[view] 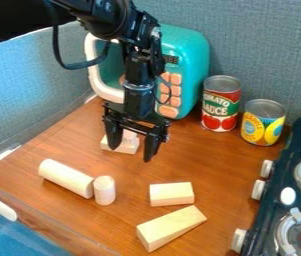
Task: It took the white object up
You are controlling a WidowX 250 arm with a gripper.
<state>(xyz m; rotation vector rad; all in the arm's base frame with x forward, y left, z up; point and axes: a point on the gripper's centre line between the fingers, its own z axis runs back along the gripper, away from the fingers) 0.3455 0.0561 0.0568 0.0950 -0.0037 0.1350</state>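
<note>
A teal toy microwave (194, 62) stands at the back of the wooden tabletop (223, 162), its white-framed door (92, 70) apparently ajar, with peach-coloured buttons (175, 79) on its front. To the right in the camera view, a red can with a green label band (221, 107) stands upright near a yellow and blue can (263, 126). At front left, a long pale wooden cylinder (66, 177) lies just beside a short upright one (104, 191). Further right, a rectangular wooden block (172, 194) lies behind a longer, slanted block (171, 228). A dark toy stove (283, 175) borders the right edge.
</note>
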